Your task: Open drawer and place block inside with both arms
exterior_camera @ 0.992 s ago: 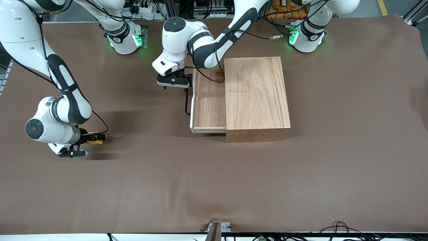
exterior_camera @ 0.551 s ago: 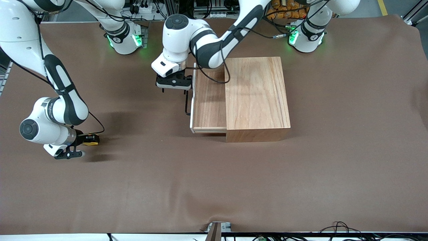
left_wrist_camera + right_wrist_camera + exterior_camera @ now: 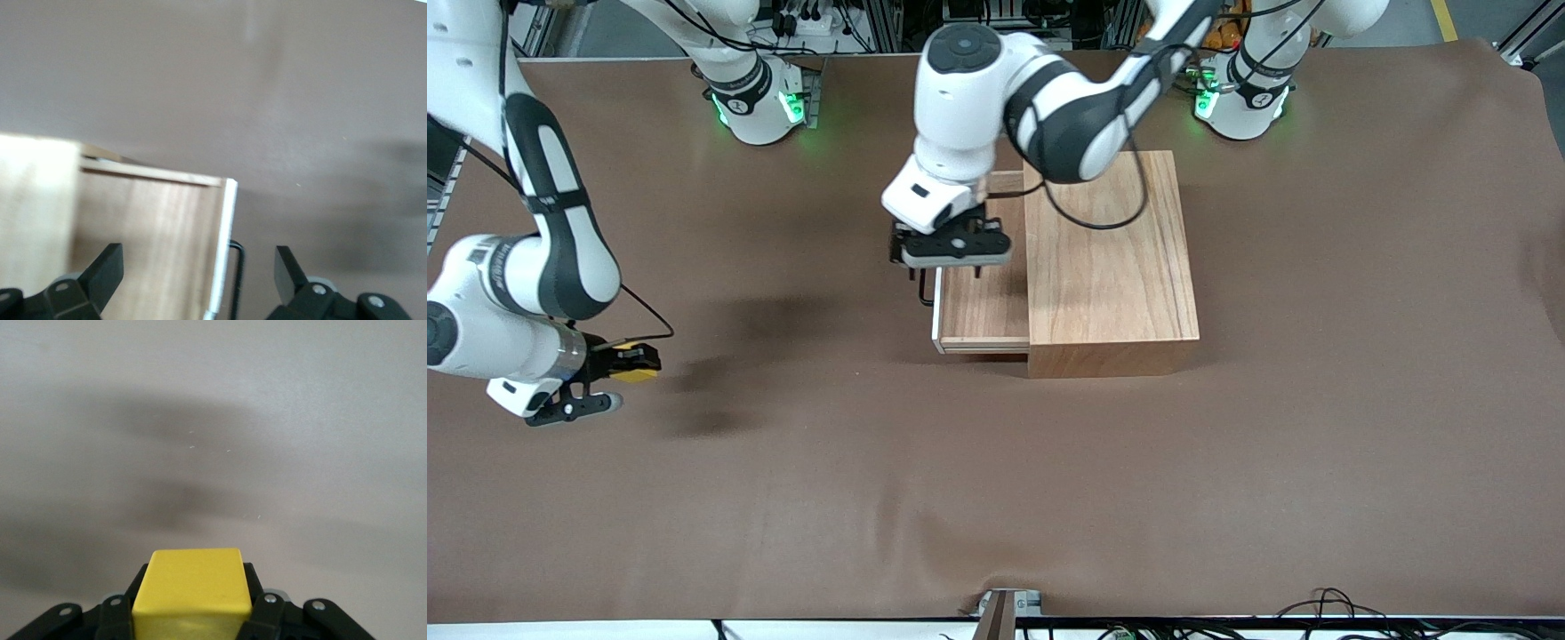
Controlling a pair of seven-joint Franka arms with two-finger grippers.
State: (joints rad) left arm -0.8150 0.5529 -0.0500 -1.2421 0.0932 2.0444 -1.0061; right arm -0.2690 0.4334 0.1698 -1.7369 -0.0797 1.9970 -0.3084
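I see a brown table cover (image 3: 1316,444) spread wide, creased near the front camera's edge; dark soft shadows (image 3: 720,373) lie on it toward the right arm's end; cables (image 3: 1325,604) trail along the near edge; metal framing (image 3: 996,18) stands above.

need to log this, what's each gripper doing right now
Left gripper: open, empty, over the drawer.
Right gripper: shut on the yellow block, above the table.
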